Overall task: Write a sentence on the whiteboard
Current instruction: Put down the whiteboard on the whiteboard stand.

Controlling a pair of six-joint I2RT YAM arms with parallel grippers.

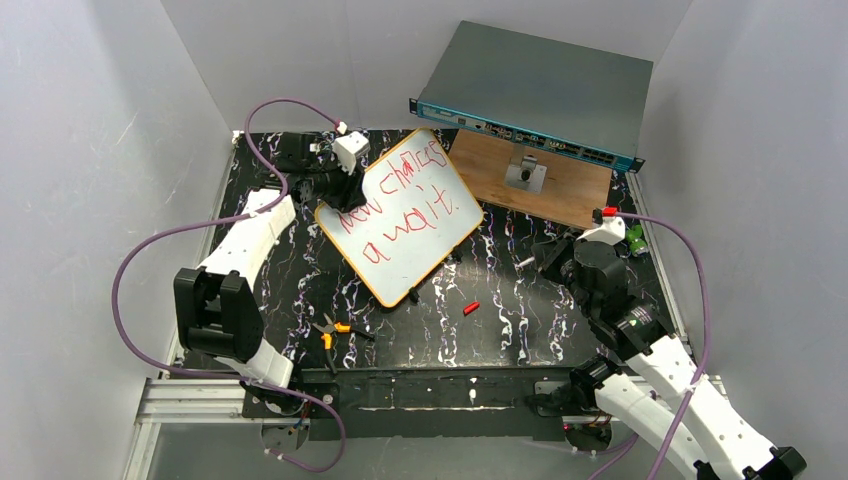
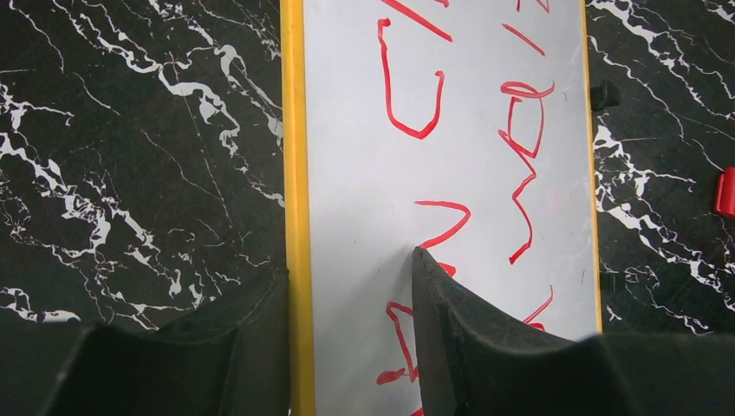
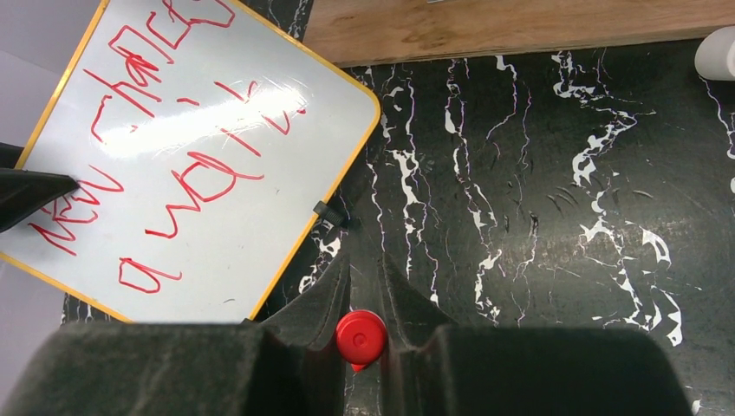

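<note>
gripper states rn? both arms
Left gripper: closed on the whiteboard edge, one finger each side of the rim.
Right gripper: closed on a red-ended marker, off the board.

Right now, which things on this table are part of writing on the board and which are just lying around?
In the job:
white orange-rimmed whiteboard
red handwritten sentence
red-ended marker in right end effector
left end effector at board edge

Lying about:
orange-handled pliers
small red cap
brown wooden board
grey rack unit
</note>
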